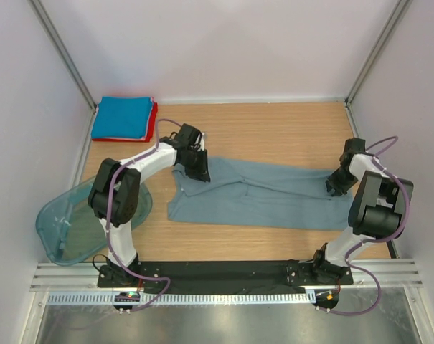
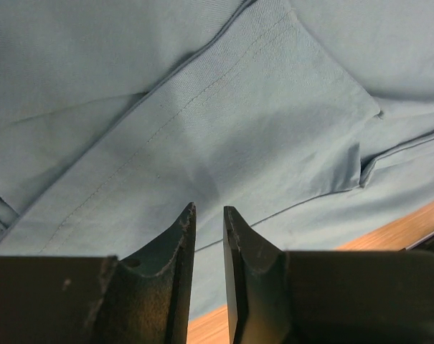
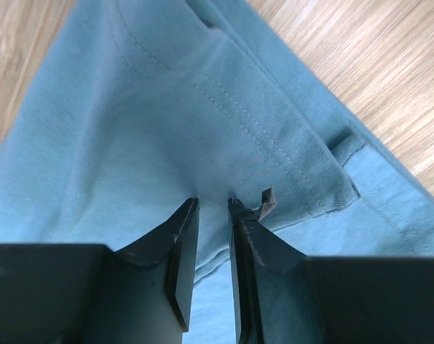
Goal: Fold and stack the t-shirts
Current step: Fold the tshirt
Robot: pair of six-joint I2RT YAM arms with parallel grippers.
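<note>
Looking down from above: finds a dusty grey-blue t-shirt (image 1: pixel 260 193) spread in a long strip across the middle of the counter (image 1: pixel 274 129), with the left claw (image 1: pixel 199 172) down on its far-left end and the right claw (image 1: pixel 335 186) down on its right end, close to the right edge. Also finds a bright blue t-shirt (image 1: pixel 123 117) folded square atop a red t-shirt (image 1: pixel 153 122) in the far-left corner, and a teal tub (image 1: pixel 66 222) at the left edge toward the near-left corner.

From the left wrist: shows the left claw (image 2: pixel 208 209) closed to a thin slit, tips at a stitched hem of the grey-blue t-shirt (image 2: pixel 238 107); cannot tell whether gripping cloth.

From the right wrist: shows the right claw (image 3: pixel 213 202) nearly closed, over the same cloth, bare counter beyond.
</note>
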